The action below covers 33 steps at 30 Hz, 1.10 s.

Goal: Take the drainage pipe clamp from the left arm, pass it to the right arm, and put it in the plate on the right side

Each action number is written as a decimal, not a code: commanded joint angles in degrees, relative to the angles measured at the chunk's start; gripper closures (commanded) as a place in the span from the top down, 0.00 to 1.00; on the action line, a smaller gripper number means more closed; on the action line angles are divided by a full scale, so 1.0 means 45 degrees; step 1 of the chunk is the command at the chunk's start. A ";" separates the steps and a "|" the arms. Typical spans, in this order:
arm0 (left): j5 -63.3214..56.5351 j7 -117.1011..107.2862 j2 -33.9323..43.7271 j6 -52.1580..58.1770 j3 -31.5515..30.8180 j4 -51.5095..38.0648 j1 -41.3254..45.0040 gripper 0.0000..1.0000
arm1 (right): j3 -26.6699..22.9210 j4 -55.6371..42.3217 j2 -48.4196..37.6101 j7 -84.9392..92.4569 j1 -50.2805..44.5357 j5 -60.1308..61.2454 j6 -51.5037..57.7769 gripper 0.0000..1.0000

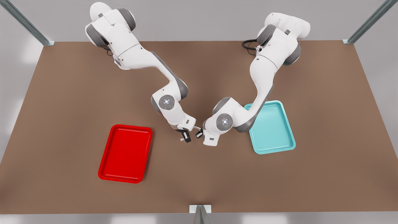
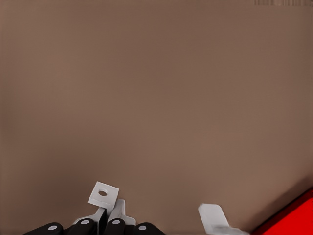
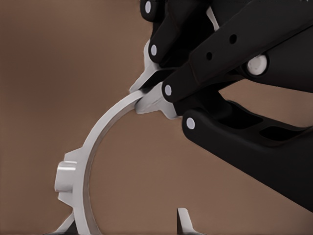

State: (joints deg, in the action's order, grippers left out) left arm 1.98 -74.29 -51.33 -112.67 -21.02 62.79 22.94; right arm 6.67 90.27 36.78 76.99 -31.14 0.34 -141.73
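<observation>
Left claw (image 3: 149, 98) pinched shut on the drainage pipe clamp (image 3: 94, 143), up off the bench (image 1: 199, 180)
Right claw (image 1: 185, 137) is just beside it, fingers (image 3: 185, 221) closed on the strap's curve. Both hang mid-bench between the red plate (image 1: 102, 175) and the teal tray (image 1: 273, 151)

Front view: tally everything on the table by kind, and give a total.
Trays: 2, the red tray and the teal tray
Drainage pipe clamp: 1
Robot arms: 2, with the left gripper holding the clamp and the right gripper closed on its strap
Total: 5
</observation>
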 commanded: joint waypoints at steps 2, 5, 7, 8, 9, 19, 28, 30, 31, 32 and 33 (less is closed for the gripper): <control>0.0010 -0.0269 0.0020 -0.0020 0.0004 -0.0008 -0.0001 0.21 | 0.0001 -0.0080 0.0011 0.0840 -0.0034 -0.0016 -0.0048 0.42; 0.0029 -0.0288 0.0020 -0.0040 -0.0016 -0.0008 0.0019 0.21 | 0.0001 -0.0159 -0.0008 0.0840 -0.0034 -0.0055 -0.0029 0.21; 0.0029 -0.0289 0.0001 -0.0118 -0.0016 -0.0008 0.0000 0.92 | 0.0001 -0.0197 0.0011 0.0840 -0.0034 -0.0036 -0.0029 0.21; 0.0029 -0.0327 0.0001 -0.0118 -0.0016 -0.0027 -0.0001 1.00 | 0.0001 -0.0198 -0.0009 0.0821 -0.0034 -0.0016 -0.0029 0.21; 0.0029 -0.0328 0.0020 -0.0118 0.0004 -0.0027 -0.0001 1.00 | 0.0001 -0.0198 -0.0009 0.0821 -0.0014 -0.0016 -0.0029 0.21; 0.0107 -0.0367 0.0176 0.0175 -0.0035 -0.0027 -0.0176 1.00 | 0.0001 -0.0374 0.0089 0.0801 0.0064 -0.0094 -0.0029 0.21; 0.0810 0.0002 0.1309 0.4333 -0.0445 -0.1023 -0.1757 1.00 | 0.0001 -0.0451 0.0186 0.0821 0.0044 -0.0094 -0.0029 0.21; 0.0636 0.2229 0.1738 0.6560 -0.0446 -0.1062 -0.3709 1.00 | 0.0001 -0.0432 0.0187 0.0821 0.0044 -0.0094 -0.0029 0.21; 0.0186 0.3164 0.2187 0.7184 -0.0445 -0.1062 -0.4432 1.00 | 0.0001 -0.0452 0.0284 0.0840 0.0044 -0.0094 -0.0029 0.21; -0.0202 0.5036 0.2578 0.7771 -0.0387 -0.1199 -0.5038 1.00 | 0.0001 -0.0452 0.0323 0.0840 0.0044 -0.0075 -0.0029 0.21; -0.1044 0.7807 0.2831 0.8863 -0.0387 -0.1238 -0.5623 1.00 | -0.0038 -0.0452 0.0440 0.0840 0.0044 -0.0055 -0.0029 0.21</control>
State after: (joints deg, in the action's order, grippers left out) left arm 1.48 -69.65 -39.43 -89.00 -22.78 57.44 -0.95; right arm 6.41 88.28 38.57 80.36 -30.91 0.03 -141.72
